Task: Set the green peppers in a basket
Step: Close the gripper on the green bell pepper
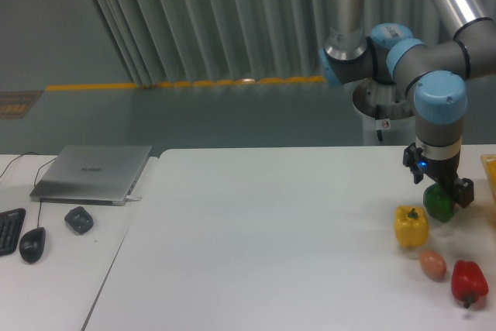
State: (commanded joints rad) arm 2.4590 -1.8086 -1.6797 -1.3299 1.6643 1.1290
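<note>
With the green pepper (439,204) between its open fingers, the gripper (439,194) hangs near the table's (263,238) right edge, the pepper still resting on the surface beside the yellow pepper (411,225). This looks like the grasp step: the next move calls for closing the fingers, swinging right to the basket (490,167), of which only a sliver shows at that edge, then letting go above it.

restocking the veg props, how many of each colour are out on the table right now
green pepper: 1, between the gripper's open fingers
yellow pepper: 1
red pepper: 1
brown egg-shaped item: 1
total: 4
</note>
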